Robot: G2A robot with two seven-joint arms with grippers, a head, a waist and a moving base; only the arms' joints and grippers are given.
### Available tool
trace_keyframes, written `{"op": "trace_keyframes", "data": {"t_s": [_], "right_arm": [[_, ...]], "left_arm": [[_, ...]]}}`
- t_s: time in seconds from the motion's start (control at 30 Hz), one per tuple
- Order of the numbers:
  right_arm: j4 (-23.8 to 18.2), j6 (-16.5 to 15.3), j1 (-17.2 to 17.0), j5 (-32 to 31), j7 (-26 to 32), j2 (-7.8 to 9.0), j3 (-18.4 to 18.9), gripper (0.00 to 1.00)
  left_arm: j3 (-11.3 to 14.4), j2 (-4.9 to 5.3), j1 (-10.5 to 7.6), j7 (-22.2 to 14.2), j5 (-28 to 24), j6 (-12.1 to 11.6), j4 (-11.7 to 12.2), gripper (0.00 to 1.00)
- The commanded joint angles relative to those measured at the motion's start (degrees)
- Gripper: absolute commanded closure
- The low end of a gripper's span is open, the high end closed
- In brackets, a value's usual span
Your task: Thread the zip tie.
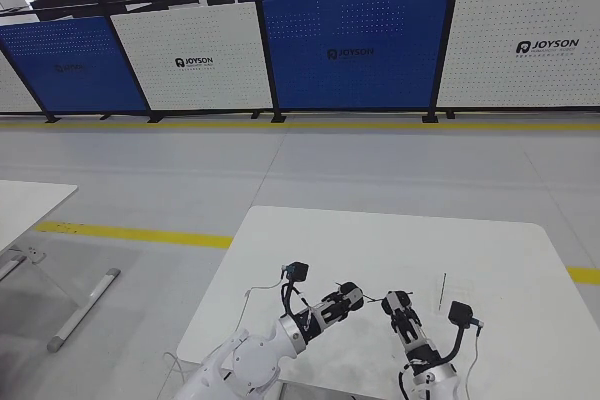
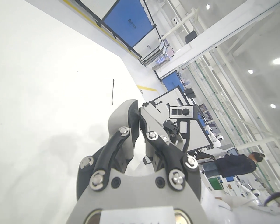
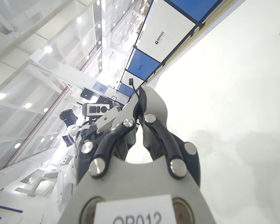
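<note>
My right gripper (image 3: pixel 138 95) is shut on a black zip tie (image 3: pixel 131 82), whose square head sticks out past the fingertips. In the left wrist view that head (image 2: pixel 159 102) pokes out just behind my left gripper (image 2: pixel 138 111). The left gripper is shut, and I cannot tell whether anything is between its pads. From above, the left gripper (image 1: pixel 352 292) and the right gripper (image 1: pixel 393 298) point tip to tip, a short gap apart, over the near middle of the white table (image 1: pixel 380 240). A second black zip tie (image 1: pixel 442 289) lies straight and flat on the table beside the right arm, also seen as a thin strap (image 2: pixel 113 92).
The table's far half is bare white surface. Blue and white pegboard panels (image 1: pixel 350 55) stand well behind it across a grey floor with a yellow line. Another white table (image 1: pixel 20 205) sits off to the left.
</note>
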Motion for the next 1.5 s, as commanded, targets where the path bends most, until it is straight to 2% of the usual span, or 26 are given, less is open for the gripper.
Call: {"op": "trace_keyframes", "data": {"t_s": [0.0, 0.23, 0.63, 1.1, 1.47], "right_arm": [[0.06, -0.38, -0.09, 0.24, -0.26, 0.0, 0.14, 1.0], [-0.68, -0.48, -1.22, -0.38, -1.09, 0.14, 0.96, 1.0], [-1.02, -0.46, -2.1, 0.51, -1.68, 0.24, 2.07, 1.0], [0.3, 2.0, 0.05, -0.02, -1.15, -0.12, 0.83, 1.0], [0.54, 1.98, 0.22, -0.24, -0.93, -0.21, 0.56, 1.0]], "left_arm": [[0.03, 0.01, -0.03, -0.02, -0.17, -0.06, 0.24, 1.0], [0.28, 0.0, -0.27, 0.9, 0.38, 0.93, 0.77, 1.0], [0.28, 0.04, -0.2, 0.87, 0.51, 0.82, 0.62, 1.0], [0.28, 0.04, -0.2, 0.87, 0.51, 0.82, 0.62, 1.0], [0.28, 0.04, -0.2, 0.87, 0.51, 0.82, 0.62, 1.0]]}}
